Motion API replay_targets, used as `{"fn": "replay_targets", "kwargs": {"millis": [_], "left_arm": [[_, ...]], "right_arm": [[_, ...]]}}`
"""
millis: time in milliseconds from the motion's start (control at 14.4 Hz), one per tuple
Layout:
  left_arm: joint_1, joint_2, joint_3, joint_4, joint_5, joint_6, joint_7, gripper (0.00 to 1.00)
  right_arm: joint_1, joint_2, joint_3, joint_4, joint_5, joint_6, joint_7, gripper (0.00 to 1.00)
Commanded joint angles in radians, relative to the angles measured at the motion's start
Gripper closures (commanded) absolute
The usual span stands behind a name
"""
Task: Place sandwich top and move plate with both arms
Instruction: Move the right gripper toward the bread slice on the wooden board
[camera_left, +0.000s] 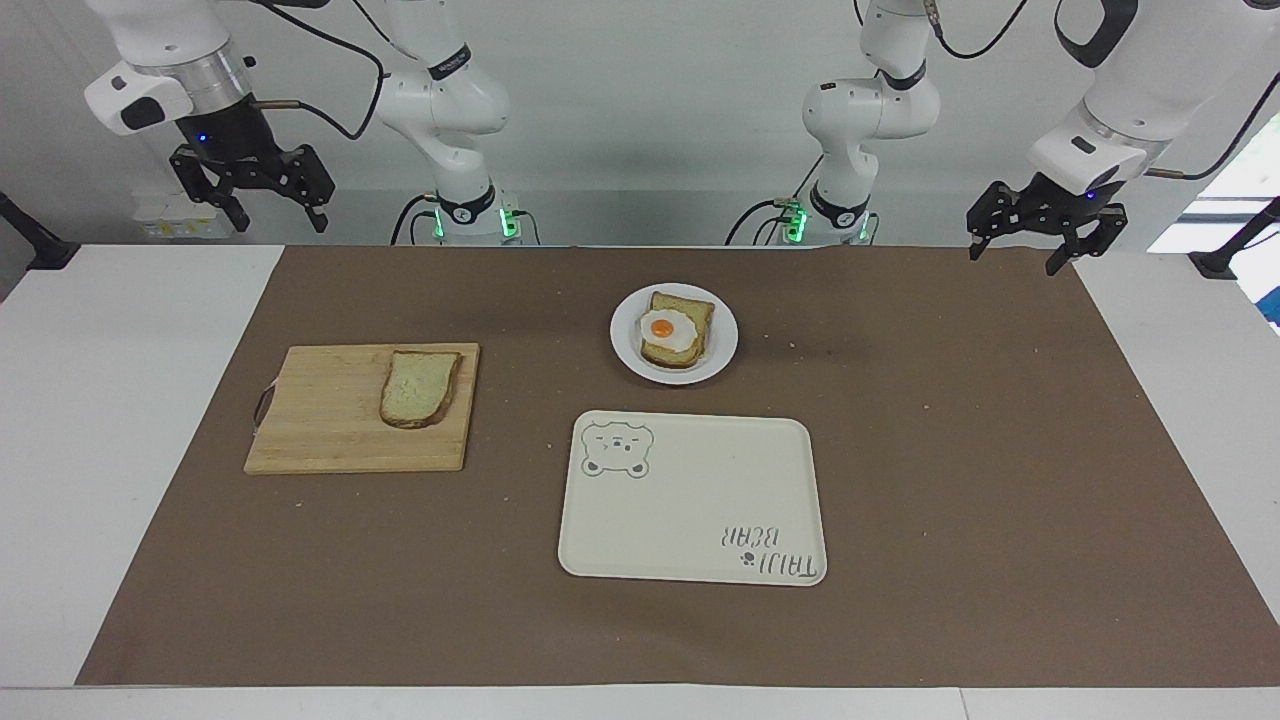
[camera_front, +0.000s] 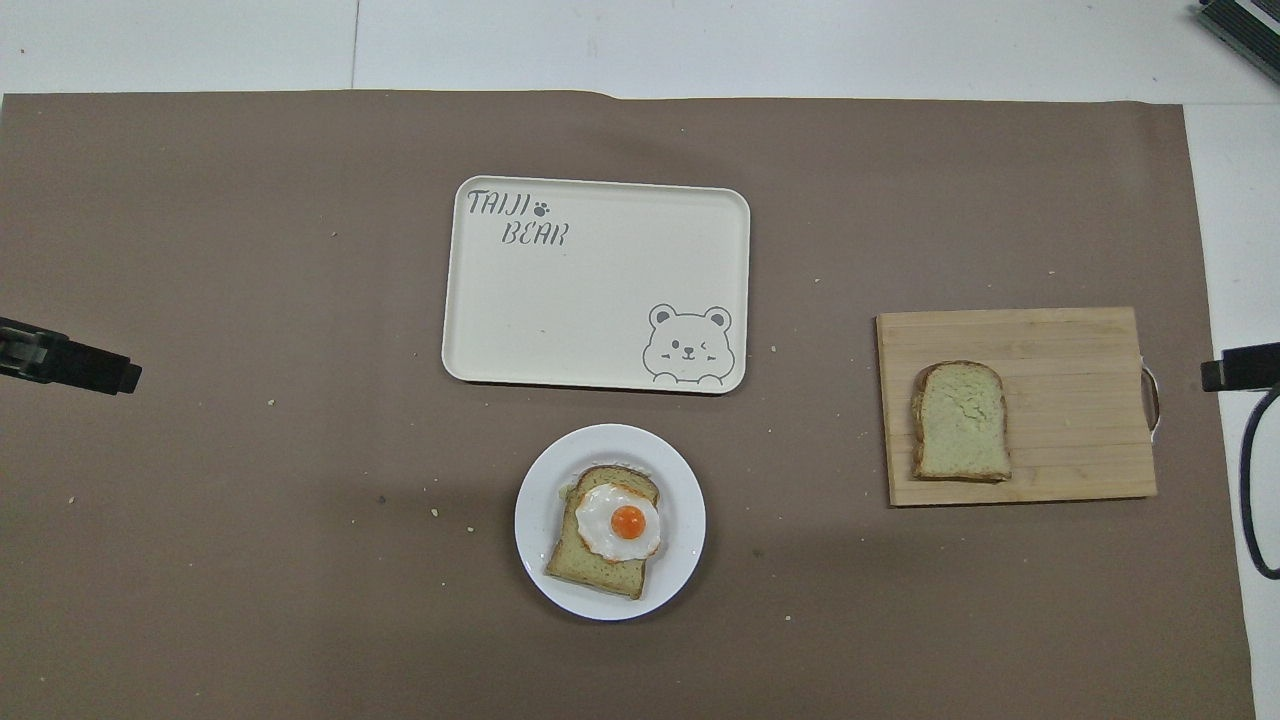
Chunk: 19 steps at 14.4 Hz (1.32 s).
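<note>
The sandwich top (camera_left: 420, 387) lies flat on a wooden cutting board (camera_left: 320, 410) toward the right arm's end of the table; it also shows in the overhead view (camera_front: 960, 420). The white plate (camera_left: 625, 335) sits mid-table and holds a bread slice with a fried egg (camera_left: 672, 328). The plate (camera_front: 535, 520) shows in the overhead view too. My right gripper (camera_left: 278, 215) hangs open and empty, raised over its table end. My left gripper (camera_left: 1015, 255) hangs open and empty over the other end. Both arms wait.
A cream rectangular tray with a bear drawing (camera_left: 690, 495) lies just farther from the robots than the plate. A brown mat (camera_left: 950, 450) covers the table, with crumbs scattered on it. The cutting board (camera_front: 1070, 400) has a small handle loop at its outer edge.
</note>
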Motion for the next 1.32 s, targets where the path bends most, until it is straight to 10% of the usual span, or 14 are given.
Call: {"fn": "replay_targets", "kwargs": {"millis": [0, 1252], "left_arm": [[0.009, -0.015, -0.005, -0.010, 0.010, 0.010, 0.010, 0.00], [0.009, -0.015, -0.005, -0.010, 0.010, 0.010, 0.010, 0.00]], "right_arm": [[-0.013, -0.005, 0.005, -0.018, 0.001, 0.017, -0.020, 0.00], [0.010, 0.059, 0.019, -0.050, 0.019, 0.198, -0.018, 0.00]]}}
